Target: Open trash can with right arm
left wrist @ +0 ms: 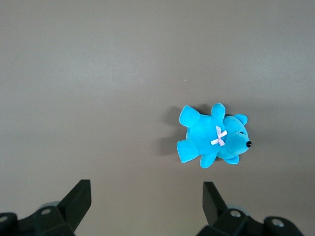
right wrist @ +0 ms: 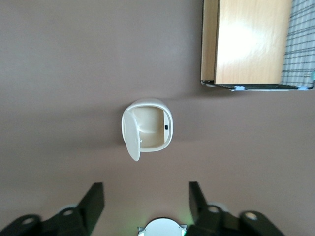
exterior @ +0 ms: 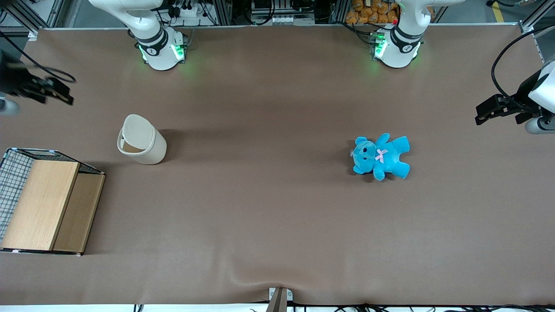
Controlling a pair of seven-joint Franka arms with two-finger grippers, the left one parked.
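The trash can stood near the working arm's end of the bench, lid already flipped up. It looked light, thin, slippery plastic; the lid's free edge seemed the best hold. The gripper hung released above.

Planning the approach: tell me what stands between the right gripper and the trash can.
Nothing visible does. The gripper, fingers open, hangs above the table, apart from the trash can, whose lid already stands open. The wood-and-wire box sits off that path, nearer the front camera.

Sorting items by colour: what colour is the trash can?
Cream-white trash can, clearest in the right wrist view; the open gripper hangs above it.
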